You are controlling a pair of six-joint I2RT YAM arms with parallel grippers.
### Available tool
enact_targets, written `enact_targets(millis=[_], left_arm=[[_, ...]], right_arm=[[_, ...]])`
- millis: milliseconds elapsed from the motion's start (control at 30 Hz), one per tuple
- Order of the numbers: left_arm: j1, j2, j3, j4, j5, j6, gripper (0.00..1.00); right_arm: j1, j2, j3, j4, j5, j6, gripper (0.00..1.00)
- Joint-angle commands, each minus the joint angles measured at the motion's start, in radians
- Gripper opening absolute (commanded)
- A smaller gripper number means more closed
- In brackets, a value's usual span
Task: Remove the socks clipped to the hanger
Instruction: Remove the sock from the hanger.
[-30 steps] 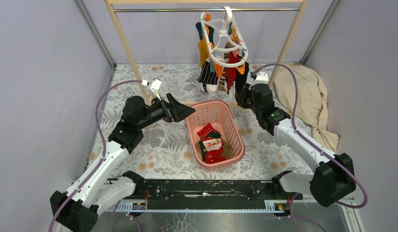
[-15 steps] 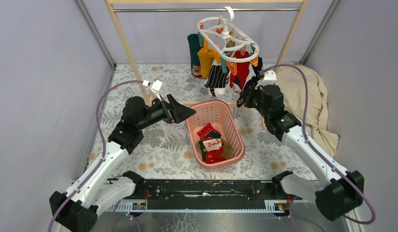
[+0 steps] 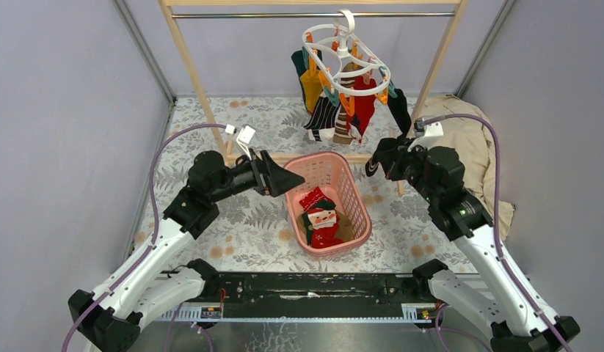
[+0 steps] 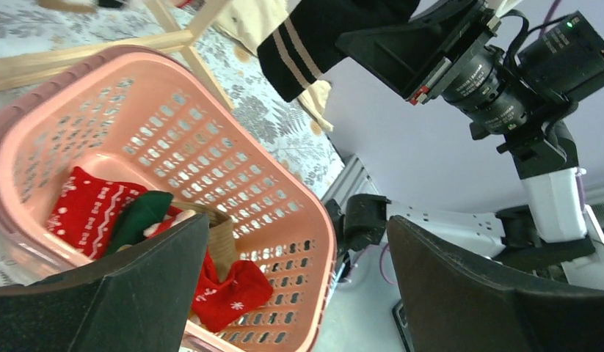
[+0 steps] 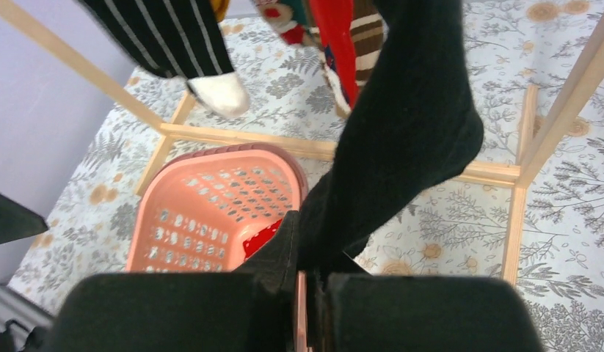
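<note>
Fingers (image 5: 280, 253) of R gripper (image 5: 307, 284) are clenched on a long black fabric sock (image 5: 409, 125) near its lower end, w/ no gap seen betw. them. In top view the sock is seen running from the grip toward 1 o'clock, up to the 4 o'clock edge of the white plastic oval double-ring hanger (image 3: 343, 50). Whether a clip bites its top end cannot be told.

L gripper (image 4: 299, 293) is released, w/ fingers spread wide. It is placed just beside the 10 o'clock rim of a pink perforated plastic basket (image 3: 361, 202); R gripper is at approx. 2 o'clock of that basket. Red socks w/ white pattern (image 3: 324, 220) are laid inside the basket.

On the hanger, a mustard sock (image 3: 311, 84), a dark teal sock (image 3: 299, 62), a black-and-white striped sock (image 3: 322, 114) and a red sock (image 3: 363, 106) are hung from clips. The hanger is hooked on the rail of a tall wooden rack (image 3: 187, 62), at 12 o'clock of the basket. A large beige cloth (image 3: 467, 136) is spread at 2 o'clock of R gripper.
</note>
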Motion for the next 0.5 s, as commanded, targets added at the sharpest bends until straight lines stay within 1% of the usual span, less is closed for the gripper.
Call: enact_targets(millis=[0,233,333,467], left_arm=[[-0.054,-0.023,0.042,0.011,-0.024,-0.016,0.99],[-0.166,-0.03,0.044,0.024,-0.102,-0.029,0.99],[-0.213,-0.031,0.023,0.063,-0.121,-0.045,0.99],[-0.271,-0.025,-0.017,0.158,-0.134,-0.075,0.99]], right_arm=[[-0.003,-0.046,0.087,-0.073,-0.106,0.029,0.0],[-0.003,-0.064,0.139,-0.128,-0.331,0.107,0.0],[-0.003,-0.073,0.14,-0.121,-0.404,0.157,0.0],[-0.004,-0.083,0.132,-0.09,-0.49,0.23,0.0]])
